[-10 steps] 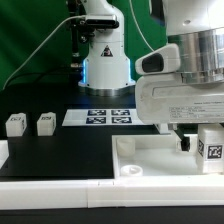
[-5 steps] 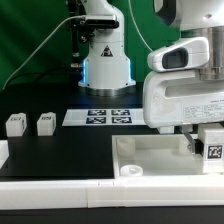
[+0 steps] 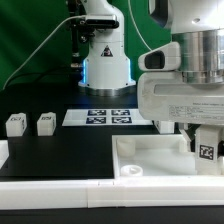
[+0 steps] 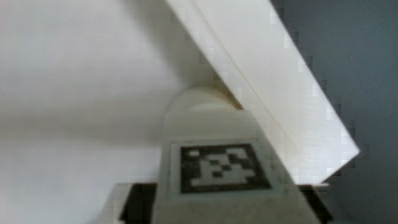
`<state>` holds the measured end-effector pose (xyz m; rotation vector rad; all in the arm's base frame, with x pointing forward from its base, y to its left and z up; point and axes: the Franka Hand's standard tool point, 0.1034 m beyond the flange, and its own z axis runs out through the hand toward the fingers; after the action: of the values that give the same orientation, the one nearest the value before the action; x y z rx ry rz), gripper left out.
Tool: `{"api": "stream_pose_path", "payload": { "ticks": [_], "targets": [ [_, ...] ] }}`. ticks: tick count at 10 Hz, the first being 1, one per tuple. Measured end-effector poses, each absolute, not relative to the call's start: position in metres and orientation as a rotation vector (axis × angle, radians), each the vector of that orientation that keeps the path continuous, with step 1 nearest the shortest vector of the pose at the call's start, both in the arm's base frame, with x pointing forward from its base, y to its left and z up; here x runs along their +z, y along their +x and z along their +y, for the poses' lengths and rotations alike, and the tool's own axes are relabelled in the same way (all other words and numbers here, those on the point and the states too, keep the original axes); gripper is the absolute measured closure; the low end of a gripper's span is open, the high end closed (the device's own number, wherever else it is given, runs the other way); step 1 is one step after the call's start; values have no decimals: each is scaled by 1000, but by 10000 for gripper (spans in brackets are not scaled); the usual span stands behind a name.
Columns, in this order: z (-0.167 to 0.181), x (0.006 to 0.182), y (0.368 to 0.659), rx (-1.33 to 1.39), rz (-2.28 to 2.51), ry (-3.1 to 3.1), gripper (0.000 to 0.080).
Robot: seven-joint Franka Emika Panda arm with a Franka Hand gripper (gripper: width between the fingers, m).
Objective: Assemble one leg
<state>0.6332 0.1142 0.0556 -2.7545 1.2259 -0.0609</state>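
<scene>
My gripper [image 3: 205,146] is shut on a leg [image 3: 208,141], a stubby white post with a black-and-white tag, and holds it upright over the right part of the white tabletop [image 3: 150,160]. In the wrist view the leg [image 4: 217,150] stands between my dark fingers [image 4: 150,200], its far end close to the tabletop's raised rim [image 4: 267,75]. Two more legs [image 3: 15,124] [image 3: 45,123] stand at the exterior view's left on the black table.
The marker board [image 3: 100,117] lies flat behind the tabletop, in front of the arm's base [image 3: 105,60]. A white part [image 3: 3,152] pokes in at the left edge. A white rail [image 3: 60,187] runs along the front.
The arm has shifted slightly back toward the exterior view's left and the gripper has closed on the leg.
</scene>
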Motion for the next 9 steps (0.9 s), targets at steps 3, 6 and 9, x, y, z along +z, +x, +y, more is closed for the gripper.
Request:
{"api": "stream_pose_path", "payload": {
  "ticks": [3, 6, 9],
  "targets": [
    [116, 54, 629, 39, 1907, -2292, 525],
    [116, 54, 629, 93, 2136, -2045, 525],
    [117, 52, 627, 70, 1925, -2242, 271]
  ]
}}
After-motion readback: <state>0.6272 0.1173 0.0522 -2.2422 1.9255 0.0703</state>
